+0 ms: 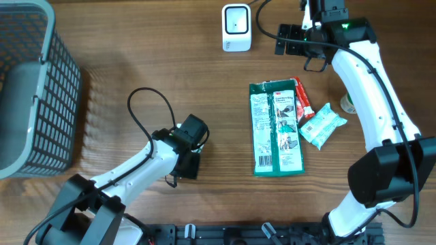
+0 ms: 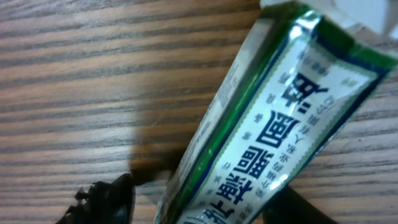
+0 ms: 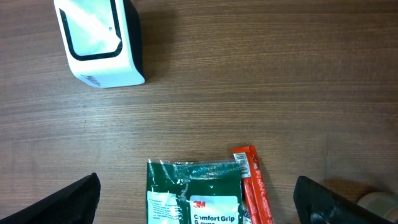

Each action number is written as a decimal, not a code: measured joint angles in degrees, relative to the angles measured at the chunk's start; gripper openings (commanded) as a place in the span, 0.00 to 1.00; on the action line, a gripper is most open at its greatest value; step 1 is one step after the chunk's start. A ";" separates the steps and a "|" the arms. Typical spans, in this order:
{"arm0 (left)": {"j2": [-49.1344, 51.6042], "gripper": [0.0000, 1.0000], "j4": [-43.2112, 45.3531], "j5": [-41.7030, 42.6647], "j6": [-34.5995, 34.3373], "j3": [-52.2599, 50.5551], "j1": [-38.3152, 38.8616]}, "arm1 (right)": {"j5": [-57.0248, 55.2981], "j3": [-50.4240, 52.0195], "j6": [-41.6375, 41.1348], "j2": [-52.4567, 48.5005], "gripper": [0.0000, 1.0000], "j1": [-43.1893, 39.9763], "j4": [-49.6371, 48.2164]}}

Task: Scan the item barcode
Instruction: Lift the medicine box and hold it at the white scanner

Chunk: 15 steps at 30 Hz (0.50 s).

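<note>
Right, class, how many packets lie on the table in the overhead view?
3: a large green pack mid-table, a red stick packet at its upper right, a small teal packet further right. The left wrist view shows a green-white packet too; others may be hidden.

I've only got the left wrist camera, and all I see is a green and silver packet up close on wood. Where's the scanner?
Observer: The white scanner stands near the middle of the table's far edge.
Operator: Is the right tool anywhere near it?
Observer: Yes, the right tool hangs just to its right, open and empty.
Operator: Any other items lying out?
Observer: A large green pack, a red stick and a small teal packet lie close together beside the right arm.
</note>
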State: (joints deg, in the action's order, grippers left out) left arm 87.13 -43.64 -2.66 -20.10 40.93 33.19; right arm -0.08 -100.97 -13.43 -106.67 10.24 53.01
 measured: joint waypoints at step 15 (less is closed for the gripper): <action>-0.31 0.11 5.31 -0.74 1.01 4.81 0.00 | 0.02 0.00 0.00 0.00 1.00 0.00 -0.02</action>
State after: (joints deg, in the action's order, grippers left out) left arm 86.83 -38.33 -3.40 -19.09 45.74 33.19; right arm -0.05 -100.97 -13.43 -106.67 10.24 52.99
